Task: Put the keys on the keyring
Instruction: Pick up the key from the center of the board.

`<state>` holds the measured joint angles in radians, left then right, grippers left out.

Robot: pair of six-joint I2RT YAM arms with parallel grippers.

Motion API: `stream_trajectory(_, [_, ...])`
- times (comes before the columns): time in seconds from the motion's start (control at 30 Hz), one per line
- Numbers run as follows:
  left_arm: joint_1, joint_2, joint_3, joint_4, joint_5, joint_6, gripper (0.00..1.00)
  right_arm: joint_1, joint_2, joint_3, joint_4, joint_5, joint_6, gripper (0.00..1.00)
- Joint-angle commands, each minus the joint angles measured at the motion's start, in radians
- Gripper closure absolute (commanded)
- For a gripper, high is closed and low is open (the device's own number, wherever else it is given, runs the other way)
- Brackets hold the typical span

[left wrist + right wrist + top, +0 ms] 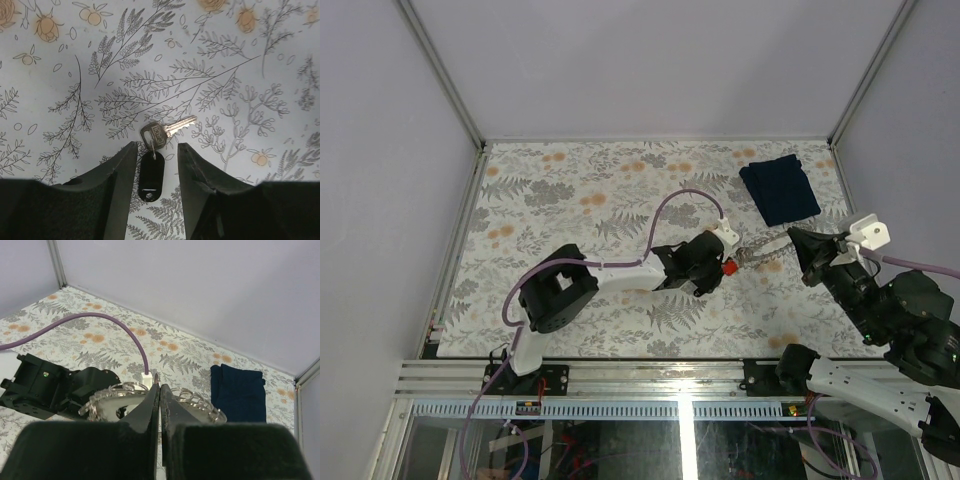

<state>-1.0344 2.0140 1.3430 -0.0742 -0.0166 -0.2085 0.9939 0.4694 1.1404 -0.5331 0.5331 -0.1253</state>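
Left tool (157, 146): two matte black, wedge-shaped fingers (120, 172) set at a medium gap, gripping nothing. From the left wrist I see them straddle a glossy black oval plastic tag (149, 175) lying flat on the table (570, 190), with a gap on both sides of it. A small ring joins that tag to one key (161, 132), which has a dull dark metal head with stamped lettering and a bright, silvery toothed blade pointing to 2 o'clock. The key is flat on the table, just past the fingertips at 12 o'clock.

Right tool (160, 390): black fingers pressed together with no gap. The keyring (196, 400), a shiny silver chain of small looped links, arcs out on both sides of the closed tips, so it looks pinched there and lifted. I can't make out the exact contact point.

In the top view the chain runs between the two tools, at 3 o'clock from the left tool. A small red tag (729, 267) sits right beside the left tool's tip.

The table cover is matte, pale, printed with grey ferns and orange flowers. A dark blue folded cloth (780, 188), soft and rectangular, lies at 1 o'clock near the far right corner, close to the chain in the top view. A smooth purple cable (100, 317) loops over the left arm.
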Motion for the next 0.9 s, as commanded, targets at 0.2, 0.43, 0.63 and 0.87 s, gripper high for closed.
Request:
stream_trajectory(0.2, [-0.004, 0.049, 0.053, -0.025, -0.055, 0.018, 0.64, 0.000, 0.020, -0.001, 0.076, -0.015, 0.001, 1.00])
stream_trajectory(0.43, [-0.004, 0.061, 0.057, -0.026, -0.054, 0.024, 0.69, 0.000, 0.020, -0.013, 0.084, -0.025, 0.004, 1.00])
stream_trajectory(0.63, [-0.005, 0.069, 0.064, -0.029, -0.048, 0.024, 0.72, 0.001, 0.017, -0.015, 0.082, -0.027, 0.008, 1.00])
stream_trajectory(0.87, [-0.006, 0.068, 0.063, -0.029, -0.034, 0.027, 0.98, 0.000, 0.015, -0.019, 0.081, -0.027, 0.011, 1.00])
